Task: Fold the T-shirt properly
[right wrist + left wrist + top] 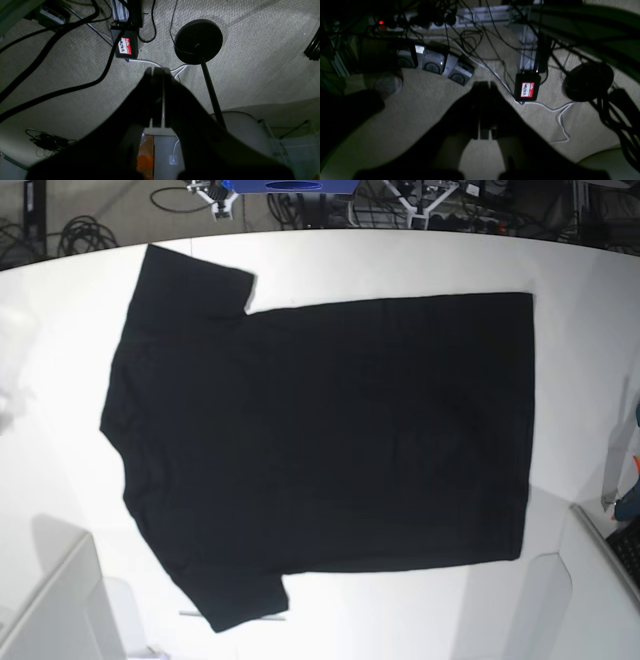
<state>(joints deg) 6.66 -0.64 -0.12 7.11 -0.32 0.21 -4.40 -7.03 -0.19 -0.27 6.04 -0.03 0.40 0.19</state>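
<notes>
**T-shirt flat and unfolded on table, both grippers off it and closed on nothing**

Base view, left to right: white table (400, 265) carries the T-shirt (330, 440), black, spread flat, plain side showing. Collar end and both short sleeves at the left, one sleeve toward the top edge, one toward the bottom; straight hem at the right. Nothing lies on the cloth. Pale box-like shapes at bottom left and bottom right corners, just beside the shirt but not touching. Cables and a blue object (290, 186) beyond the far table edge. Both grippers show small at the top edge of this view.

Right wrist view: right gripper (157, 71) points down at carpeted floor (250, 50), jaws pressed together, nothing between them. Left of it thick black cables (62, 27); above it a black box with a red name sticker (125, 46); right of it a round black stand base (198, 41) with its pole running down-right. White cable under the tips. Orange object low in frame, partly hidden by the gripper.

Left wrist view, very dark: left gripper (485, 86) also aimed at the floor, jaws together, empty. Left of it a row of grey power bricks (435, 63); right, the same stickered box (527, 90), then the round stand base (588, 81).

Only the base view shows the shirt; the wrist views show the grippers and the floor clutter.
</notes>
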